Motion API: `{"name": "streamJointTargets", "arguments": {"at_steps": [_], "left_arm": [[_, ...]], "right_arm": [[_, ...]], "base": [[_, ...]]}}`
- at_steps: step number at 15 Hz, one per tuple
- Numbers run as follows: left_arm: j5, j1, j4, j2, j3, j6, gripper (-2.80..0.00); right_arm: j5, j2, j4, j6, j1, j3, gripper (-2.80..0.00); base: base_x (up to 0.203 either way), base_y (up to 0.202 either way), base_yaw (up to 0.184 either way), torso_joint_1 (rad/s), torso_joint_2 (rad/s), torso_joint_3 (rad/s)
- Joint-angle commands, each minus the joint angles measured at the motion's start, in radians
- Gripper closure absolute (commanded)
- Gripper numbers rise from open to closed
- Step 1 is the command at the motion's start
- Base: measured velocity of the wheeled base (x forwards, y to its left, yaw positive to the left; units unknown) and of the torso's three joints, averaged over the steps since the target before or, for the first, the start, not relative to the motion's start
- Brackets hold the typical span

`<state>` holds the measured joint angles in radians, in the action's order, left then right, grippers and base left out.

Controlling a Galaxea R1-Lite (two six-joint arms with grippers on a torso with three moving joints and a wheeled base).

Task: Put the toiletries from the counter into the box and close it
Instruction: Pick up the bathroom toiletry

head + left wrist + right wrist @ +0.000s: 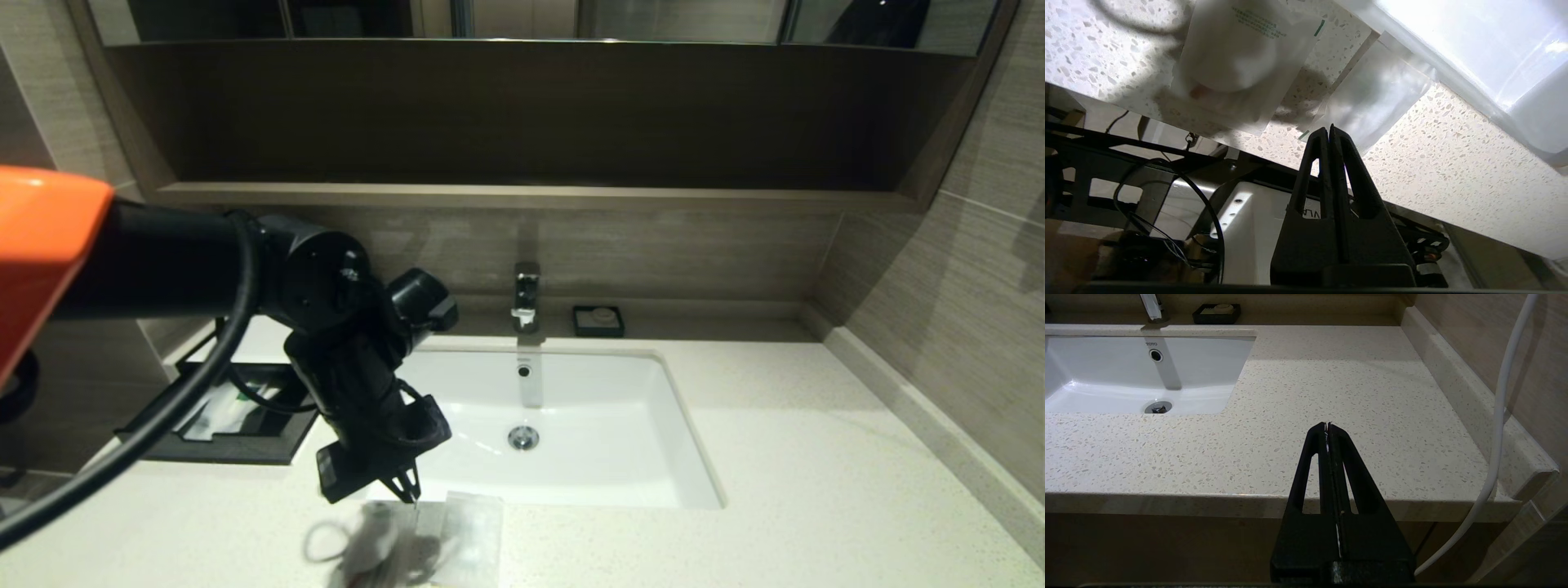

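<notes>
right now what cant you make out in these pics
- Box contents: in the head view the left arm and its cable cover much of the open drawer; only a packet with some green shows.
- Two packets on the counter: blurred and cut by the bottom edge in the head view; printing on them unreadable in the left wrist view.
- Left gripper: shut, above the packets; contact unclear.
- Right gripper: shut; absent from the head view.

Legible markings:

- Sink basin (1106, 381): brand "TOTO", small dark letters on the inner back wall, just above the overflow hole (1155, 355); seen in the right wrist view.
- White housing behind the left pincer (1329, 130): dark lettering, partly hidden; only "VLA", seen mirrored, can be made out.
- Flat packet (1237, 61) with white contents: several lines of green print near one edge, too blurred to read.
</notes>
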<state>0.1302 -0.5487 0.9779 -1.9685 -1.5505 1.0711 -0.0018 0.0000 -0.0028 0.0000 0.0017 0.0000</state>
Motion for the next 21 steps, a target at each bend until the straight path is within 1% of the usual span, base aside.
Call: {"name": "streamJointTargets", "arguments": {"at_steps": [1,3,7,11,13,19,21], "left_arm": [[0.003,0.01,0.004,0.011,0.005,0.04,0.0],[0.004,0.014,0.002,0.013,0.024,0.061,0.0],[0.005,0.029,-0.016,0.011,0.077,0.066,0.0],[0.009,0.039,-0.034,0.01,0.082,0.091,0.0],[0.029,0.046,-0.044,0.007,0.084,0.101,0.0],[0.035,0.046,-0.057,0.0,0.084,0.104,0.0],[0.035,0.046,-0.063,-0.003,0.082,0.116,0.0]], "right_arm": [[0.0,-0.001,0.0,-0.001,0.0,0.002,0.0],[0.0,-0.002,0.0,-0.001,0.001,0.002,0.0],[0.0,0.0,0.0,-0.001,0.0,0.002,0.0],[0.0,-0.001,0.0,0.0,0.0,0.002,0.0],[0.0,0.0,0.0,-0.002,0.0,0.002,0.0],[0.0,-0.001,0.0,-0.001,0.0,0.002,0.0],[0.0,-0.001,0.0,-0.001,0.0,0.002,0.0]], "base": [[0.0,0.0,0.0,0.0,0.0,0.0],[0.0,0.0,0.0,0.0,0.0,0.0],[0.0,0.0,0.0,0.0,0.0,0.0],[0.0,0.0,0.0,0.0,0.0,0.0],[0.0,0.0,0.0,0.0,0.0,0.0],[0.0,0.0,0.0,0.0,0.0,0.0],[0.0,0.0,0.0,0.0,0.0,0.0]]}}
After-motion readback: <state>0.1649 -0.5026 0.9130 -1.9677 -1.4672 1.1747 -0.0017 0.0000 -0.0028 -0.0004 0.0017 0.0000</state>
